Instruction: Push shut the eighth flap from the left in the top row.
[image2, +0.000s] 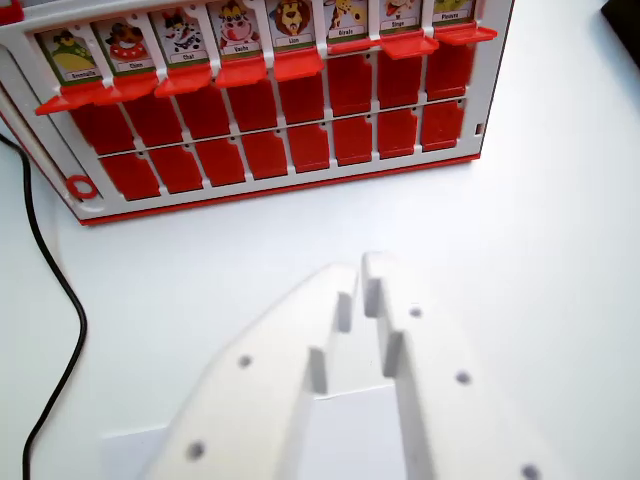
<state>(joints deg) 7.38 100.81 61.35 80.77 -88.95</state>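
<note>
A red and white game board (270, 110) lies across the top of the wrist view. Its top row holds several raised flaps showing animal picture cards, each with a red tab at its foot. The rightmost raised flap (452, 18) sits at the board's right end, its red tab (465, 36) sticking out. Two rows of flat red flaps (300, 145) lie below them. My white gripper (360, 270) is low in the view, well short of the board, over bare white table. Its fingertips nearly touch, with nothing between them.
A black cable (62, 290) runs down the wrist view's left side over the white table (540, 250). A dark object (628, 15) shows at the top right corner. A red ring (80, 187) marks the board's lower left corner.
</note>
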